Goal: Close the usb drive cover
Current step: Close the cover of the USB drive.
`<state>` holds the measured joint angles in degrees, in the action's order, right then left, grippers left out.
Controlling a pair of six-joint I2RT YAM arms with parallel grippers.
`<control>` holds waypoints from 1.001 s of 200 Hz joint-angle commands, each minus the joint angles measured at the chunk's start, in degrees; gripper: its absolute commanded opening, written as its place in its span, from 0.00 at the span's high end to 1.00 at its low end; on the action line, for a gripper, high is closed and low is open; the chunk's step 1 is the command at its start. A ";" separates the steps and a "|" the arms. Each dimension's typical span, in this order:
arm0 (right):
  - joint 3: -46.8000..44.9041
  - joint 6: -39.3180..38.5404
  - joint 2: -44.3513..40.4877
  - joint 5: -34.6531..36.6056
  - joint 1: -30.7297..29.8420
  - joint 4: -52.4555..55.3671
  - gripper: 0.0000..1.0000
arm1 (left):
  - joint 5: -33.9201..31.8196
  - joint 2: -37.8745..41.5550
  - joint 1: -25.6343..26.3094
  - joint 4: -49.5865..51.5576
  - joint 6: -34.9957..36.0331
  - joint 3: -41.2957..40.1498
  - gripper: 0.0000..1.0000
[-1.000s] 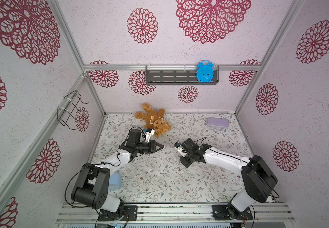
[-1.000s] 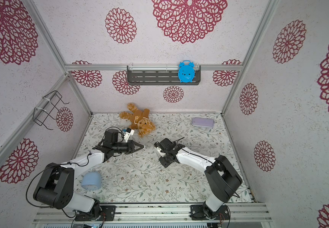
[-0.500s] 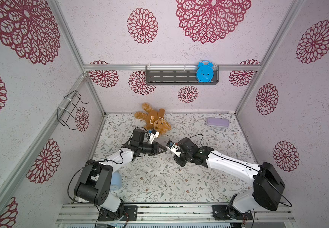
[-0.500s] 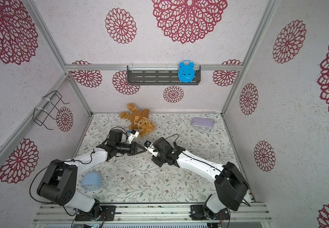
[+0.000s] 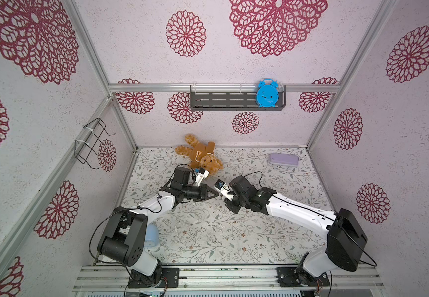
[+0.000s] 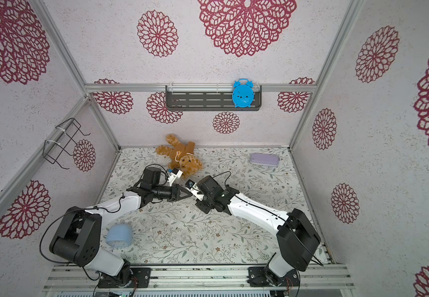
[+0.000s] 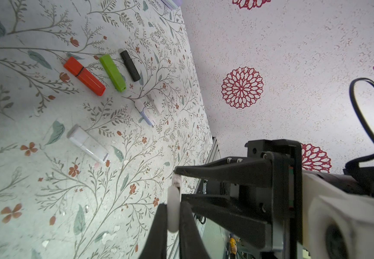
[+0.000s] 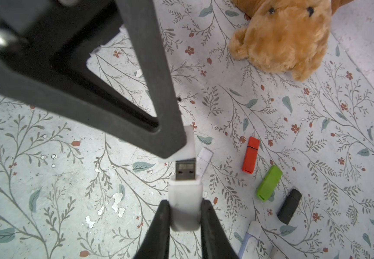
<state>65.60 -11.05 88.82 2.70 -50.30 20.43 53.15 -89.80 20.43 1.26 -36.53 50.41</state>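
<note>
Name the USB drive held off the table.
The white plastic USB drive with the bare metal plug, clamped in the right gripper; the orange drive, green drive and black drive lie on the floral tabletop.

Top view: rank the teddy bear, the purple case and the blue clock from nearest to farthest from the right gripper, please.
From the right gripper, in a top view:
1. teddy bear: just behind the gripper, toward the back wall.
2. purple case: back right corner.
3. blue clock: up on the wall shelf, plainly farthest.
</note>
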 commanded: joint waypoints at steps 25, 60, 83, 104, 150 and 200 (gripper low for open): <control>1.89 -0.99 0.26 0.04 -0.55 -1.38 0.78 | 1.00 -0.34 0.83 0.15 0.93 0.74 0.93; 1.85 -1.63 -0.21 0.04 -0.65 -2.41 0.78 | 2.89 -1.20 1.03 0.51 1.31 1.07 0.93; 1.85 -2.56 -0.35 -0.15 -1.05 -4.70 0.78 | 4.73 -2.19 1.70 2.74 2.77 2.13 0.93; 2.98 -3.44 0.10 0.72 -1.13 -5.46 0.78 | 5.48 -3.15 2.68 6.58 5.48 3.52 0.94; 5.44 -4.50 0.26 -0.74 -1.07 -7.79 0.79 | 5.96 -4.41 3.93 8.49 7.03 4.30 0.94; 6.14 -4.15 -0.07 -0.93 -0.97 -12.46 0.81 | 7.33 -4.33 4.34 7.22 6.42 4.17 0.94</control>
<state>66.96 -14.50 89.58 3.27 -50.83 20.88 55.22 -93.27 21.61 6.81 -31.05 54.41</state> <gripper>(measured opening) 0.218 0.107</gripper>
